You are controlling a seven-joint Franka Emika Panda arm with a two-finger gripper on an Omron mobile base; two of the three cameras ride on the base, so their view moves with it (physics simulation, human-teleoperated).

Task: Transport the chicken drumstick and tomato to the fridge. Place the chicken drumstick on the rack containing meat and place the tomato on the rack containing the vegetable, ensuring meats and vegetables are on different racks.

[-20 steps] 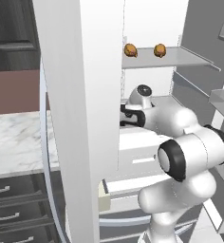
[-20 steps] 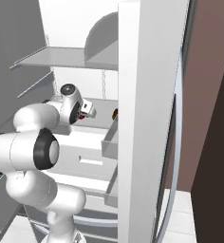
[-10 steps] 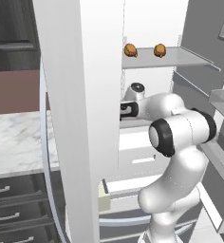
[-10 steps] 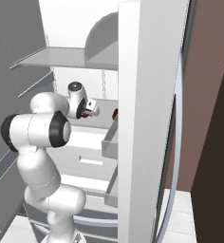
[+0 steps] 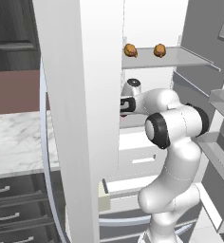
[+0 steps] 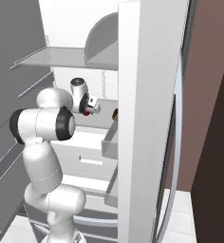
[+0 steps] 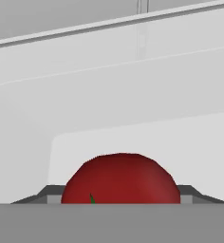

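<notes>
My gripper [image 6: 88,110] is closed on the tomato [image 7: 121,179], held inside the fridge [image 5: 85,95] under the top rack [image 5: 180,58], where 2 brown meat pieces [image 5: 130,50] sit.

Left base view looks forward past the open door edge into the fridge [image 5: 152,28]; right base view faces the same interior from the opposite side. Both share the arm [image 5: 173,126] and drawers. Hand view sits close, facing pale inner walls.

One tomato [image 7: 121,179], two brown meat pieces [image 5: 130,50] on the top rack [image 5: 180,58].
</notes>
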